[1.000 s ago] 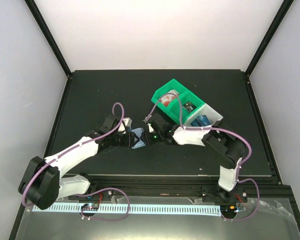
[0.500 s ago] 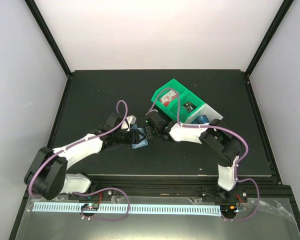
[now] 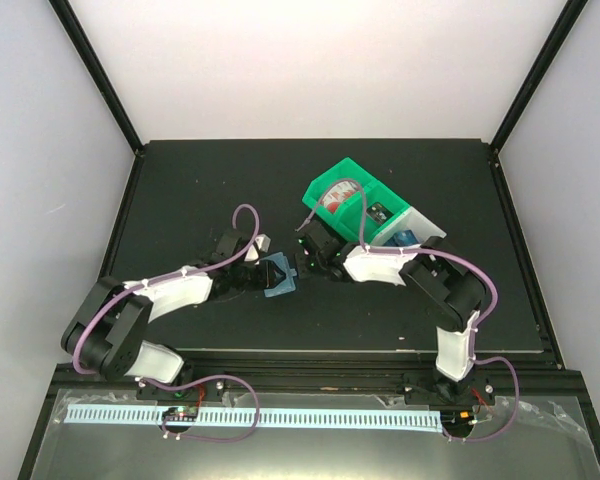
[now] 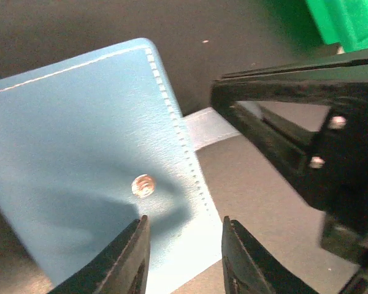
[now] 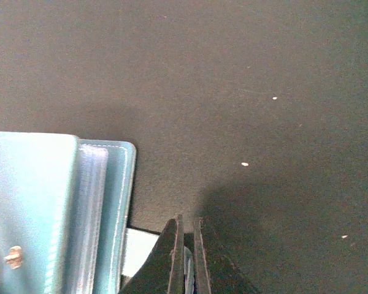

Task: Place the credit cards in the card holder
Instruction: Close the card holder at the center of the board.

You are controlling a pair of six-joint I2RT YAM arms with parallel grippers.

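Under the open left gripper [image 4: 183, 228] fingers: card holder [image 4: 80, 165], lying on the table. Just beside it, right gripper [image 5: 185, 223] backed off slightly, pinched near-closed on the card [image 5: 187, 264] holder's pale strap. Card not yet pocketed.

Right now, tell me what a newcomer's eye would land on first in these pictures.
The teal card holder at mid-table draws the eye first. It lies on the table under the left arm's open jaws, while the right arm's jaws pinch the pale strap at its edge. Behind the right arm, the bright green bin and the white bin beside it stand out against the black table.
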